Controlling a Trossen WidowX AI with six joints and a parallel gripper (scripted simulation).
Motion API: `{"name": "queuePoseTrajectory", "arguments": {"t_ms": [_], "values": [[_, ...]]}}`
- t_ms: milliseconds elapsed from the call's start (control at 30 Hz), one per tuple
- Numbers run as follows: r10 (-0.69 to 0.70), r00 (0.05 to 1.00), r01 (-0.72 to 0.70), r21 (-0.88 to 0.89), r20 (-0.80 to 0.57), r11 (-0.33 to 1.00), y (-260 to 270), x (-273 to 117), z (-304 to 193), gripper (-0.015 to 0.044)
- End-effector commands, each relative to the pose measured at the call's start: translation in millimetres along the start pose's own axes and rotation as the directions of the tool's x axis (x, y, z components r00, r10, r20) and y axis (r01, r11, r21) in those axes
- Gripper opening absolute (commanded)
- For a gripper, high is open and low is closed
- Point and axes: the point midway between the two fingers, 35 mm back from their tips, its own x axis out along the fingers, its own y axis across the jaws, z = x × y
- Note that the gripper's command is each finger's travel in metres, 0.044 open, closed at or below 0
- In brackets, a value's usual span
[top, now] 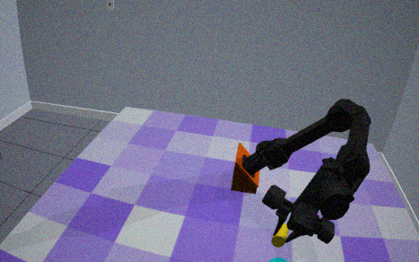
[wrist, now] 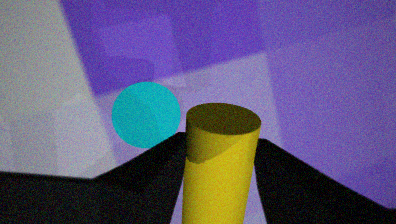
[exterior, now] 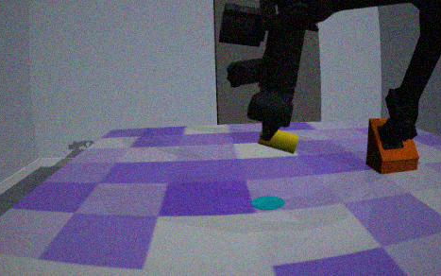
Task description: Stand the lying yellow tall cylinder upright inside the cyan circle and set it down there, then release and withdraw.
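The yellow tall cylinder (top: 282, 234) (exterior: 284, 141) (wrist: 217, 175) is between the fingers of my gripper (top: 282, 237) (exterior: 266, 137) (wrist: 220, 144), which is shut on it. It is held off the table, tilted closer to lying than upright, with its right end lower in the exterior view. The cyan circle (top: 277, 259) (exterior: 268, 202) (wrist: 146, 115) lies flat on the table. It is cut off by the bottom edge in the top view, nearer the camera than the cylinder in the exterior view, and left of the cylinder's far end in the wrist view. The cylinder is not over the circle.
An orange wedge-shaped block (top: 244, 180) (exterior: 398, 165) stands at the foot of the arm, left of the gripper in the top view and right of it in the exterior view. The table (top: 152, 229) (exterior: 212, 246) has a purple and white checked top.
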Motion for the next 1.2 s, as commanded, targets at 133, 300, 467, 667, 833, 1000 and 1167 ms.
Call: {"name": "queuePoseTrajectory", "arguments": {"t_ms": [133, 300, 467, 667, 833, 1000, 1167], "values": [[-0.031, 0.999, 0.031, -0.002, 0.039, 1.0, -0.7, 3.7, -0.7, 0.0105], [-0.047, 0.997, 0.048, -0.004, 0.066, 0.999, -0.9, 5.3, -0.5, 0.0105], [-0.062, 0.994, 0.063, -0.005, 0.094, 0.998, -0.9, 6.7, -0.3, 0.0105], [-0.079, 0.989, 0.08, -0.005, 0.128, 0.997, -0.9, 8.1, 0.0, 0.0105], [-0.091, 0.983, 0.093, -0.004, 0.157, 0.996, -0.8, 9.2, 0.3, 0.0105], [-0.103, 0.977, 0.105, -0.002, 0.186, 0.994, -0.6, 10.1, 0.7, 0.0105], [-0.113, 0.97, 0.116, 0.0, 0.216, 0.993, -0.4, 10.8, 1.0, 0.0105]]}}
